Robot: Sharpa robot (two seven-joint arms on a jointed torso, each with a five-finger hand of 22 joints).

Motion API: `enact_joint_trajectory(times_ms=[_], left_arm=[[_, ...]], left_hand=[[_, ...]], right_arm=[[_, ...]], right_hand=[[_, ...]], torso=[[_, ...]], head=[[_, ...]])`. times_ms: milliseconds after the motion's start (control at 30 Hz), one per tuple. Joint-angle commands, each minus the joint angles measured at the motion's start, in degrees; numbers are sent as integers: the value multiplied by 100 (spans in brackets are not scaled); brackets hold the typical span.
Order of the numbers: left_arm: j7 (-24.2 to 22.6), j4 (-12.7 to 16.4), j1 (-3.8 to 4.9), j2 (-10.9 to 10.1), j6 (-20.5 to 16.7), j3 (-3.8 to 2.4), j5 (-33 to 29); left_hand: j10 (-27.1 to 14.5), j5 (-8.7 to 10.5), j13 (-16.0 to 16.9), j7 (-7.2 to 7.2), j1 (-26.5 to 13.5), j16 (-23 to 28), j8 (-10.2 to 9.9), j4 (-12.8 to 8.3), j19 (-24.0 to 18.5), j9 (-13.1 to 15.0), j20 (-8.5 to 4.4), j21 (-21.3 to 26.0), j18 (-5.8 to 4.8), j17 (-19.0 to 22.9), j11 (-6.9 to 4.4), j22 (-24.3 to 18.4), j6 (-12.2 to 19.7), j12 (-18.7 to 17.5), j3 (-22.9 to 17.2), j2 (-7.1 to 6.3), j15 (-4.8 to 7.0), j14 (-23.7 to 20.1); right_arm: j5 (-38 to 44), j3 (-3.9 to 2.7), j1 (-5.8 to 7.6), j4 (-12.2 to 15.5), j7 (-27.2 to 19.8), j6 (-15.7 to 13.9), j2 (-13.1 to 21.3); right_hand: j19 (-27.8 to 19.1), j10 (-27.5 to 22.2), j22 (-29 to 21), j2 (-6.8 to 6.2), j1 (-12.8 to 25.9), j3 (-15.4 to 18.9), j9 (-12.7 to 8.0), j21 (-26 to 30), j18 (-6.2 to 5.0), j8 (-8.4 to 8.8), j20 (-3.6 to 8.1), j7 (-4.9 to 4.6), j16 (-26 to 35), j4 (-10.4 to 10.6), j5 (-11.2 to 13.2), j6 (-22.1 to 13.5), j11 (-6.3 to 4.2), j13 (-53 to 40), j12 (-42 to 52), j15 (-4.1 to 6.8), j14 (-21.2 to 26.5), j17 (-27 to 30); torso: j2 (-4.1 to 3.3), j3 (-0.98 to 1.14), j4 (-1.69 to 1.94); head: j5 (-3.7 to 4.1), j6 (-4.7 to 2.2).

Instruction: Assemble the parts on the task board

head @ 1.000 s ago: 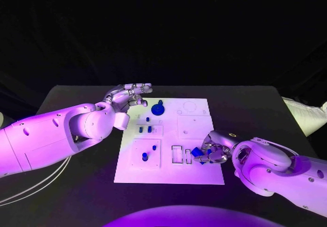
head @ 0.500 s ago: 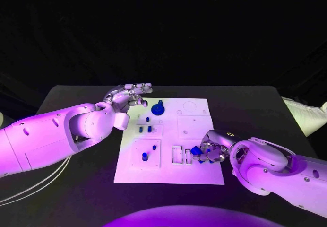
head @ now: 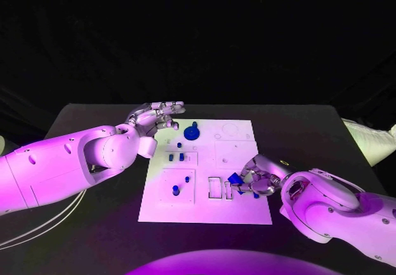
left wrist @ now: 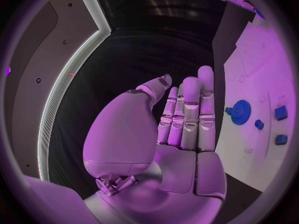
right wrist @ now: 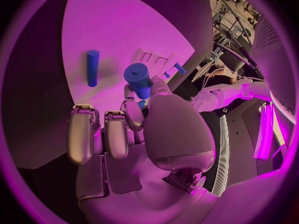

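Observation:
The white task board [head: 239, 150] lies mid-table. My right hand [head: 257, 179] is over its near right part, beside the narrow slots [head: 214, 187], and pinches a short blue cylinder [right wrist: 138, 79] between thumb and a finger; that cylinder [head: 236, 180] pokes out of the hand towards the slots. A second blue cylinder [right wrist: 92, 67] lies flat on the board close by. My left hand [head: 157, 116] hovers open off the board's far left corner, fingers straight in the left wrist view [left wrist: 184, 129]. A blue gear [head: 191, 133] stands near it.
Small blue pieces [head: 175, 156] stand in a block on the board's left half, and two more [head: 175, 189] sit in the near left plate. The gear [left wrist: 239, 112] and small pieces [left wrist: 280, 113] lie to the right of my left hand. Black table [head: 313, 132] surrounds the board.
My right hand has shifted slightly away from me and toward the slots, carrying the blue cylinder with it. The left hand has stayed in place.

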State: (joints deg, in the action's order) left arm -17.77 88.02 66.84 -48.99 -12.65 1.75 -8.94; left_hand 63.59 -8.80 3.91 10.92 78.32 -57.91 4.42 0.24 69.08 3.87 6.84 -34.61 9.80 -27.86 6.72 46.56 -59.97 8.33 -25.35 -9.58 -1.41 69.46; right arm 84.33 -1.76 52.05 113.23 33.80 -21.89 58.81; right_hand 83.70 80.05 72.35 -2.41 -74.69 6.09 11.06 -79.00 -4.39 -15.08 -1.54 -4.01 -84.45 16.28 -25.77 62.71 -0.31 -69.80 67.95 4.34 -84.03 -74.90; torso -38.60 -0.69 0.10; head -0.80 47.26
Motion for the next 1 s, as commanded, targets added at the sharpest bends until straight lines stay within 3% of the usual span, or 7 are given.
enact_joint_trajectory(times_ms=[33,200,467,600,1000], left_arm=[[-1,26,2,-4,129,-2,-13],[3,34,2,-6,136,-1,-13],[3,39,2,5,140,-1,-13],[4,43,3,7,142,-1,-13],[14,62,3,5,154,-1,-13]], left_hand=[[-39,-12,2,-8,8,-33,21,10,-15,3,23,32,66,7,-4,-6,27,20,27,69,-8,-39],[-42,-14,2,-9,17,-35,24,4,-15,3,23,34,66,10,-5,-7,27,25,24,77,-7,-40],[-42,-14,2,-9,17,-35,24,4,-15,3,23,34,66,10,-5,-7,27,25,24,77,-7,-40],[-42,-14,2,-9,17,-35,24,4,-15,3,23,34,66,10,-5,-7,27,25,24,77,-7,-40],[-42,-14,2,-9,17,-35,24,4,-15,3,23,34,66,10,-5,-7,27,25,24,77,-7,-40]], right_arm=[[-628,-4,3,15,42,-221,-48],[-985,-7,7,-16,52,-14,-176],[-1201,-1,7,-172,47,329,-492],[-1100,2,7,-254,58,367,-594],[-686,3,23,-444,81,410,-786]], right_hand=[[25,54,-11,152,-148,26,205,-20,61,-32,26,20,-35,4,-97,-14,-45,7,-45,35,-431,-572],[22,54,-18,180,-88,58,232,-15,59,-39,26,15,-31,29,-157,-22,-41,6,-67,33,-429,-565],[25,60,-6,311,320,233,326,-20,61,-82,24,29,-36,43,-149,-1,-47,32,-158,34,-431,-572],[23,51,-8,348,571,371,388,-17,59,-111,30,49,-35,42,-13,11,-60,80,-248,44,-430,-571],[19,39,-15,363,639,454,451,-10,57,-137,40,63,-34,35,144,10,-72,122,-331,55,-429,-572]], torso=[[-2,-9,8],[6,-12,18],[-2,-5,7],[-2,-9,3],[-5,-2,3]], head=[[-15,12],[-34,20],[-70,19],[-83,22],[-122,36]])
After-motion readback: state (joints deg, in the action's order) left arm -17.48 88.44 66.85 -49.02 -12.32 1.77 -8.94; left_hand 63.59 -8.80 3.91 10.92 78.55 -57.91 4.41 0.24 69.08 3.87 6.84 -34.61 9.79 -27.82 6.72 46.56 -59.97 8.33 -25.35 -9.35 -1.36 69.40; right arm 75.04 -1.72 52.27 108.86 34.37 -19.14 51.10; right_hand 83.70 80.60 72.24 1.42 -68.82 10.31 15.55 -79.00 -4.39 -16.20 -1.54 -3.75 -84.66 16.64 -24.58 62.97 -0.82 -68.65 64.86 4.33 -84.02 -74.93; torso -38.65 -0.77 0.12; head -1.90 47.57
